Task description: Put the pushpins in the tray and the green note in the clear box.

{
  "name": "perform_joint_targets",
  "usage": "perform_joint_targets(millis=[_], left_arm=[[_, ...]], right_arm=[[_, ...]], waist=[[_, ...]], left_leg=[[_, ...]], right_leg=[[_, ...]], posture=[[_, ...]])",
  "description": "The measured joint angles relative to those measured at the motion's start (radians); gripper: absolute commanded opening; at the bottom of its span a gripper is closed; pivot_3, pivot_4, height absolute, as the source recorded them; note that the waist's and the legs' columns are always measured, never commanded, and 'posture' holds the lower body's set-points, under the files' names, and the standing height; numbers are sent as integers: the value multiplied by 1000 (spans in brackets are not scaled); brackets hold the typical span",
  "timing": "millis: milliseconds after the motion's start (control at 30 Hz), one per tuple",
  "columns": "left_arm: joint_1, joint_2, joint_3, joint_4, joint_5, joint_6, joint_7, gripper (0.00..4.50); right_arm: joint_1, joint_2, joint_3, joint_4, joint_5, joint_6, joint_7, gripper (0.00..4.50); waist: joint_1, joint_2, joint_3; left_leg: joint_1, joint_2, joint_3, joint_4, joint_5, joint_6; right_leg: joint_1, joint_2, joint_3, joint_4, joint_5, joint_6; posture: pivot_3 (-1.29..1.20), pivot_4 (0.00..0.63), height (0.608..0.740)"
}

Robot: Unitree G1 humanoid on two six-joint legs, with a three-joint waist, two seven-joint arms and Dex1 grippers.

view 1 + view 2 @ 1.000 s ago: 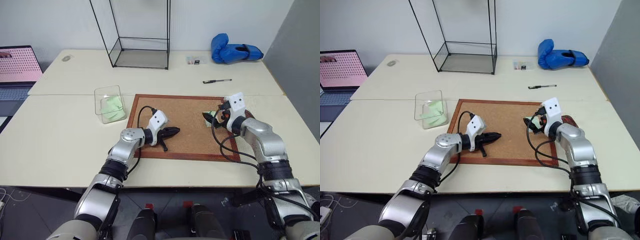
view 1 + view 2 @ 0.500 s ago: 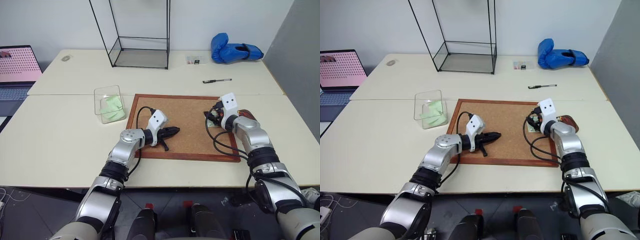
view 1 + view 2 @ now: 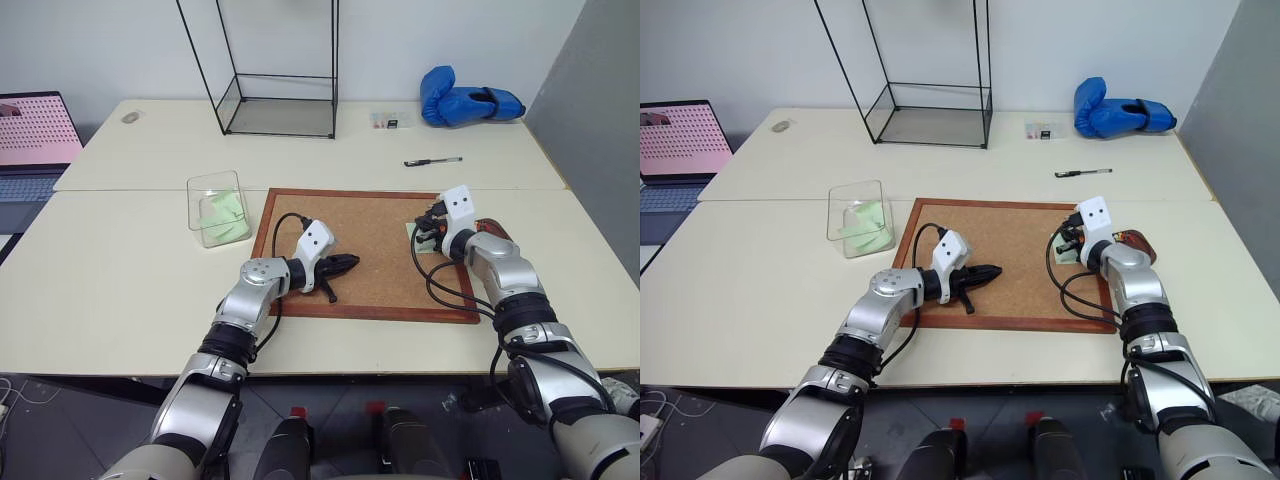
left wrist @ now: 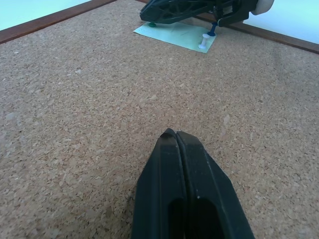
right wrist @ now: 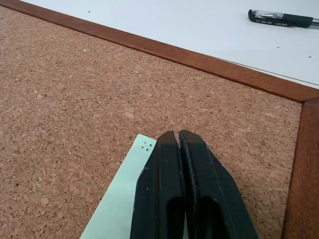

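The right gripper [image 5: 179, 133] covers the middle of the green note [image 5: 119, 209], so whether it pinches a pushpin can't be told. The tray [image 3: 493, 229] is half hidden behind that wrist. Beyond the left gripper [image 3: 352, 262], the laptop [image 3: 30, 140] is cropped.

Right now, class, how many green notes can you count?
2. A green note sits inside the clear box; another lies on the corkboard under the right gripper. Others could be hidden.
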Motion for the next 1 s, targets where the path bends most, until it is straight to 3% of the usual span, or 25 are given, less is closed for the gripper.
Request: perform_joint_targets(millis=[467, 1000], left_arm=[[-25, 3, -21, 20, 17, 13, 0, 0], [-38, -9, -22, 44, 35, 13, 10, 0]], right_arm=[[36, 1, -16, -103, 15, 68, -12, 12], [114, -45, -45, -410, 64, 180, -3, 12]], waist=[[0, 0, 0], [3, 2, -1]], left_leg=[[0, 0, 0, 0, 0, 0], [1, 0, -1, 1, 0, 0]], right_leg=[[0, 0, 0, 0, 0, 0], [1, 0, 0, 1, 0, 1]], posture=[[0, 150, 740], [0, 150, 740]])
